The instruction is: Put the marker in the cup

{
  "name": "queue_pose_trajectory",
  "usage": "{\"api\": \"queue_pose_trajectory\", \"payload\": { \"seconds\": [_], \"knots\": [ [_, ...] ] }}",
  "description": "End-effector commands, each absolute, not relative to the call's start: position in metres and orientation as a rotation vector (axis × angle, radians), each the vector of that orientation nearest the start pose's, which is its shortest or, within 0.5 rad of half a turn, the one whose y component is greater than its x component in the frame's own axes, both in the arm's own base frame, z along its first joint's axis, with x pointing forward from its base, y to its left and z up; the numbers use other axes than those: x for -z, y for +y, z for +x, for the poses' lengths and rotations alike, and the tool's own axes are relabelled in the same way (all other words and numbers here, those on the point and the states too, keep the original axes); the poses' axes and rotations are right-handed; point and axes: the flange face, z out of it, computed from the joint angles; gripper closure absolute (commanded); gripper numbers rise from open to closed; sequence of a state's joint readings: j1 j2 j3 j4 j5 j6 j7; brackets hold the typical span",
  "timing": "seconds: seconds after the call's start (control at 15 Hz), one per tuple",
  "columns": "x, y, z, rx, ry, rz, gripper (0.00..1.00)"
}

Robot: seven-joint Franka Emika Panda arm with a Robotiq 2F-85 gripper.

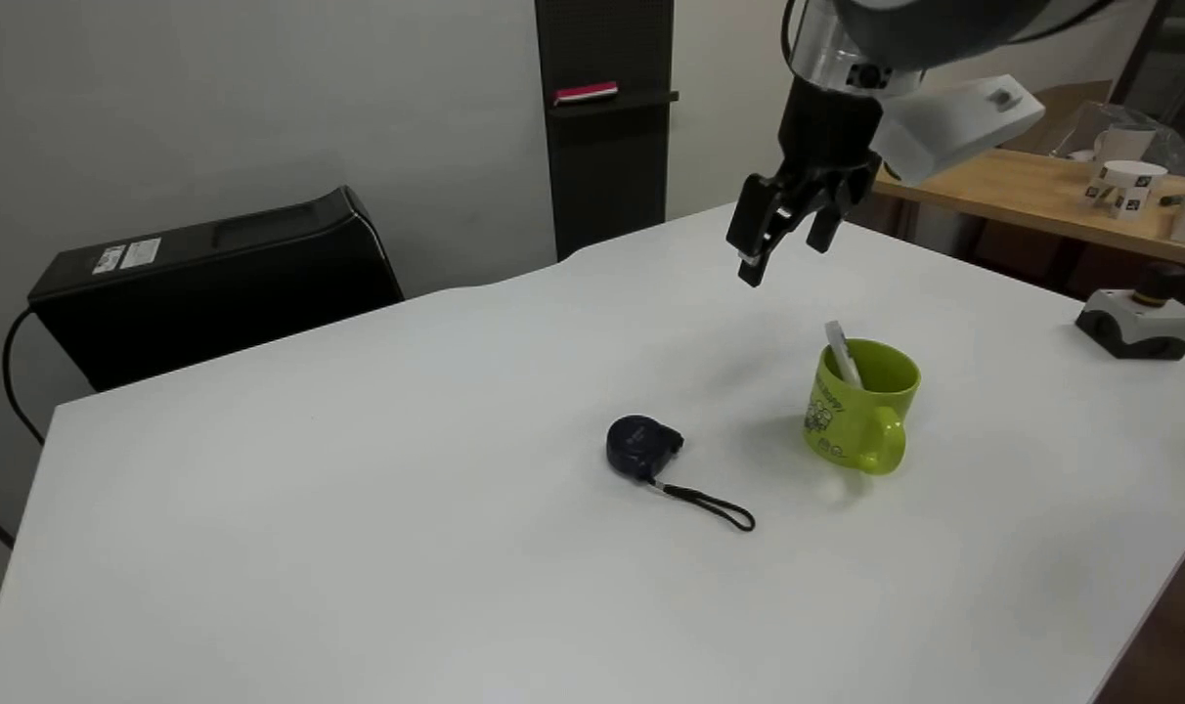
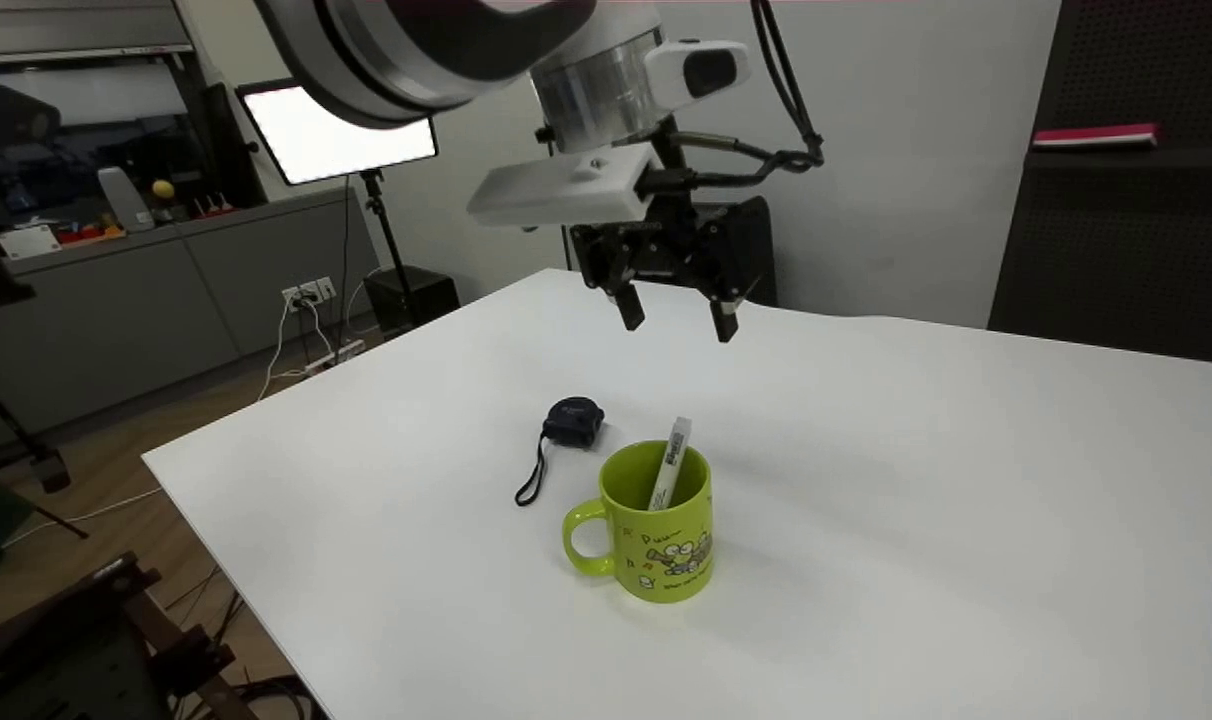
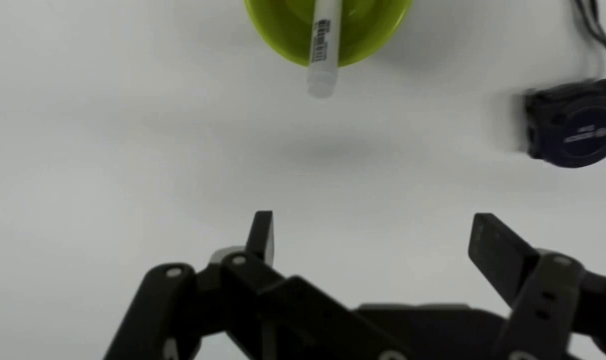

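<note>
Pincer (image 3: 376, 232) spread wide; whether this is its widest setting I cannot tell. At the foot of my wrist view the two fingers (image 3: 500, 250) stand well apart, and the white worktop (image 3: 133, 165) shows through the gap between them. I have nothing in the grip. In both exterior views the fingertips (image 2: 724, 322) point downward and hang above the worktop, with the pincer touching neither the cup (image 2: 663, 560) nor the marker (image 2: 671, 463).

The marker is in the cup. I see it tilted, its pale upper end projecting past the rim, its lower end hidden from me in the exterior views and cut off by the frame in the wrist view. A barcode and small dark print run along the white body.

The cup stands upright on the worktop: lime green, glossy, with cartoon figures printed on its side. In an exterior view its handle (image 1: 894, 445) faces my camera; the wrist view takes in only part of the cup, at the upper edge.

Near the cup, and apart from it, lies a dark tape measure (image 1: 639, 447) with its black cord (image 1: 688, 493) looped on the worktop. At the worktop's edge, in an exterior view, stands a grey-and-black switch box (image 1: 1145, 318) with a dark knob (image 1: 1161, 284). Beyond the worktop, in an exterior view, I note a lit panel (image 2: 341, 135).
</note>
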State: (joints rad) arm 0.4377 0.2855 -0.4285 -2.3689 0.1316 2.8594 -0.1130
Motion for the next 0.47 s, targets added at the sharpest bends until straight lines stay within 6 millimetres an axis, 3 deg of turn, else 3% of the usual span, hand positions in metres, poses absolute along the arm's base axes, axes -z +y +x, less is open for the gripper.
{"api": "queue_pose_trajectory", "payload": {
  "seconds": [0.0, 0.13, 0.4],
  "knots": [
    [-0.2548, 0.0036, 0.5355, 0.205, -0.162, -3.067, 0.00],
    [-0.2495, 0.0042, 0.5386, 0.116, -0.201, -3.030, 0.00],
    [-0.2470, 0.0028, 0.5337, 0.125, -0.191, -3.046, 0.00]
  ]
}}
